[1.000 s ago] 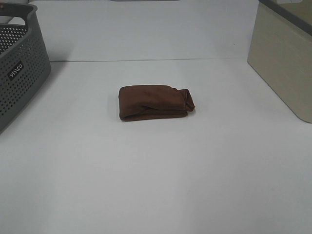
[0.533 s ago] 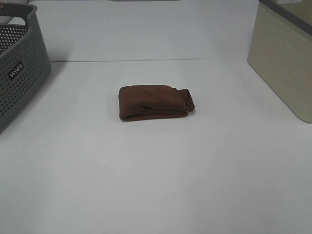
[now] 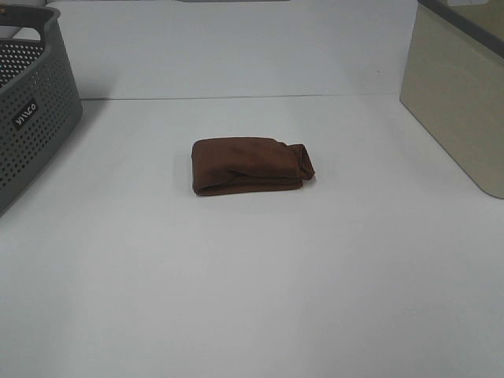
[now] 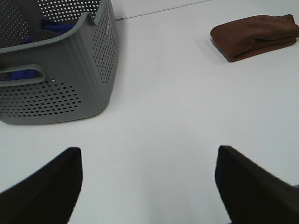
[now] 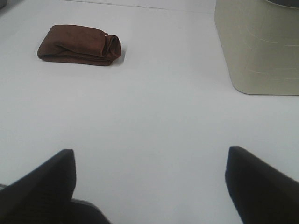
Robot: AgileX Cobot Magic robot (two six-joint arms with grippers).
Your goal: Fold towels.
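The dark reddish-brown towel lies folded into a compact bundle in the middle of the white table; its right end is rolled and bunched. It also shows in the left wrist view and in the right wrist view. No arm shows in the exterior high view. My left gripper is open and empty, high over the table near the grey basket, far from the towel. My right gripper is open and empty, well back from the towel, near the beige bin.
A grey perforated basket stands at the far left and holds blue cloth. A beige bin stands at the far right, also in the right wrist view. The white table spreads around the towel.
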